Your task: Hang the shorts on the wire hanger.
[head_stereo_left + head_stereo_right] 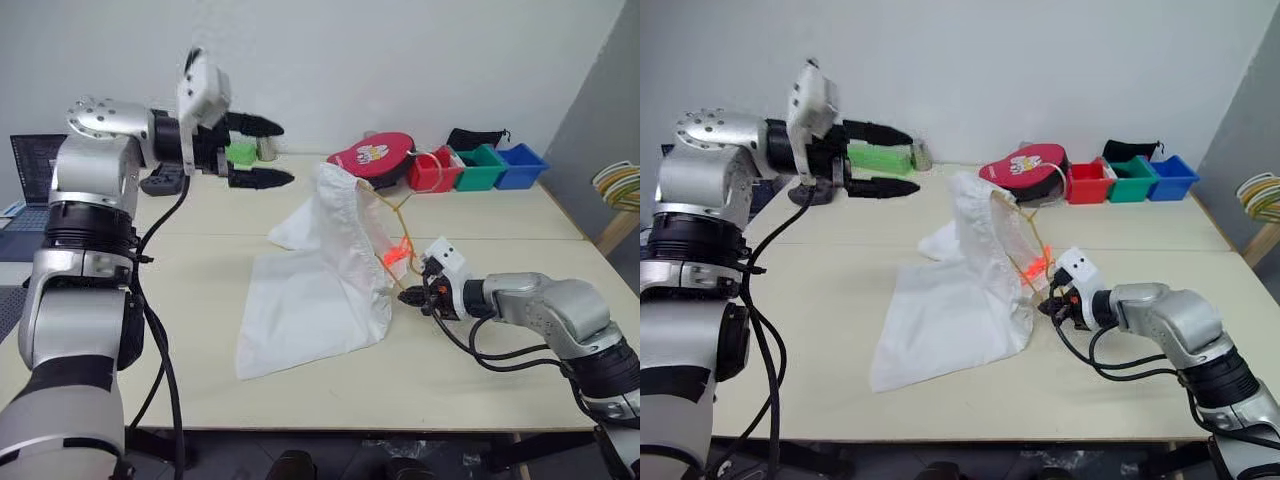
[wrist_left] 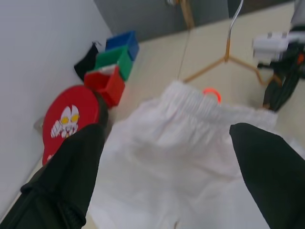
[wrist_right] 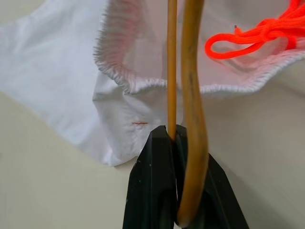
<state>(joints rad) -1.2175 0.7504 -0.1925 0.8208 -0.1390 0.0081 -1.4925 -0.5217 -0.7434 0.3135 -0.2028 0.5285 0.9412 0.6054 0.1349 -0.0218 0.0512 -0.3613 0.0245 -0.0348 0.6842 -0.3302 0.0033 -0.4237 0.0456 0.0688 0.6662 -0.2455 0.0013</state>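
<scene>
Shorts (image 1: 325,285) draped on wire hanger (image 1: 1032,232), waistband raised, legs trailing on table (image 1: 480,215). Right gripper (image 3: 174,138) clamped on hanger wire, just right of cloth. Left gripper (image 1: 262,152) spread wide, empty, raised well left; hanger's long axis probably rose away from right gripper.

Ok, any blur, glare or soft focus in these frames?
Left wrist view: soft throughout, the red pouch and bins smeared. Right wrist view: sharp on the wire hanger and orange cord. Head views: even light, no glare, faint shadow under the shorts.
</scene>
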